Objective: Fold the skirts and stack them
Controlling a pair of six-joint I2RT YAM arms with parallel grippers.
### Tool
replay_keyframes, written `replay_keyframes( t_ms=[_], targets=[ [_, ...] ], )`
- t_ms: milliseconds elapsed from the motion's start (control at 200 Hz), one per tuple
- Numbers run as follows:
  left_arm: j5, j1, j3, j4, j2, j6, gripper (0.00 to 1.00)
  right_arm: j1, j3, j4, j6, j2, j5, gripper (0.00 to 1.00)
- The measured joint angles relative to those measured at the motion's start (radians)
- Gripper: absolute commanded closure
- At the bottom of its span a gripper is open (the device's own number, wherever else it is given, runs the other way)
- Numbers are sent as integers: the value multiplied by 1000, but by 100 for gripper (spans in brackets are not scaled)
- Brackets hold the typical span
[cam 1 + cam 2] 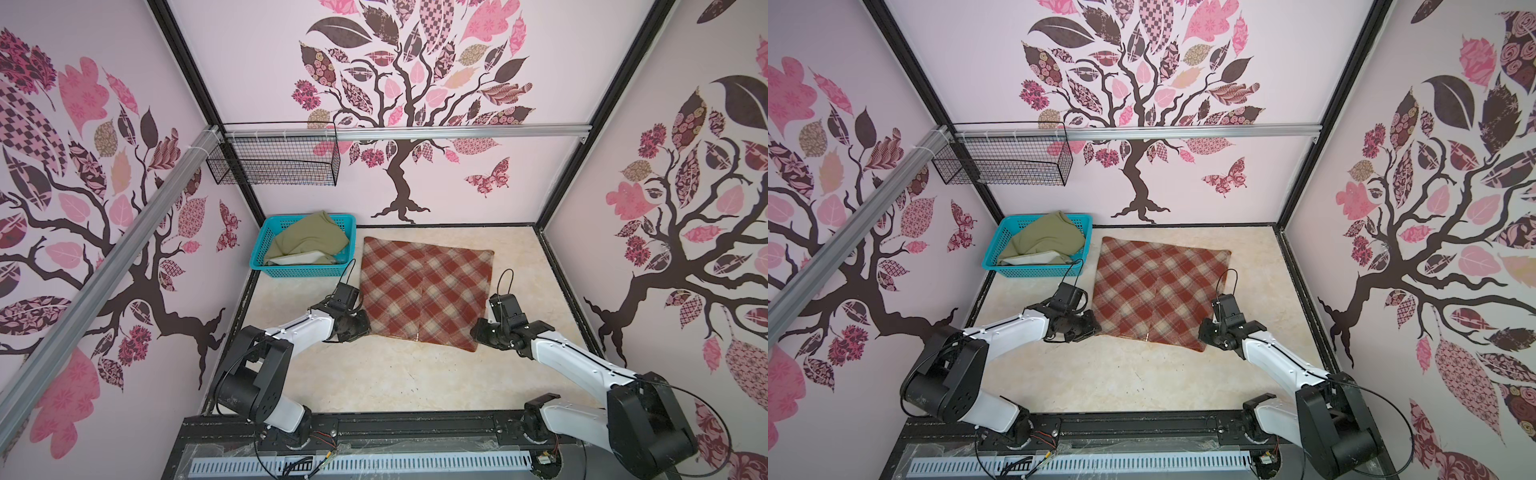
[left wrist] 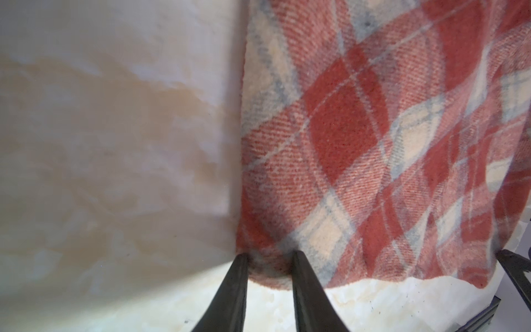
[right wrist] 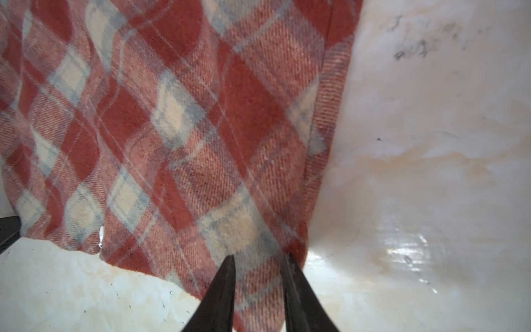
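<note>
The rust-red and cream plaid skirt (image 1: 424, 291) (image 1: 1158, 291) lies spread flat on the pale table. My left gripper (image 1: 365, 328) (image 1: 1096, 326) sits at its near left corner. In the left wrist view the gripper (image 2: 268, 255) has its jaws part open at the edge of the plaid skirt (image 2: 373, 143). My right gripper (image 1: 478, 336) (image 1: 1204, 336) is at the near right corner. The right wrist view shows this gripper (image 3: 258, 255) part open at the corner of the plaid skirt (image 3: 172, 129). The olive-green skirt (image 1: 309, 243) (image 1: 1046, 241) lies crumpled in the turquoise basket (image 1: 303, 272) (image 1: 1034, 270).
The turquoise basket stands at the table's far left corner, just left of the plaid skirt. A black wire basket (image 1: 274, 162) hangs from the rail on the back wall above it. Bare marbled table (image 1: 374, 374) stretches between the skirt's near edge and the arm bases.
</note>
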Motion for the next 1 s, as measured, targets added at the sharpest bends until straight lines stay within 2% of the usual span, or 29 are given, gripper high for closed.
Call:
replay_keyframes(
  t_ms=[90, 190, 380, 580, 1000],
  targets=[
    [0, 0, 0, 4, 2, 0, 71, 0, -13, -6, 4, -2, -3, 65],
    [-3, 0, -10, 10, -9, 0, 67, 0, -33, -21, 19, -14, -12, 56],
    [-24, 0, -45, 5, -72, -7, 62, 1, -51, -49, 39, -87, -41, 49],
    [-19, 0, -50, 15, -75, -8, 62, 2, -57, -56, 54, -134, -61, 48],
    [-16, 5, -82, 78, -48, -46, 69, 2, -127, -5, 76, -106, -84, 53]
  ],
)
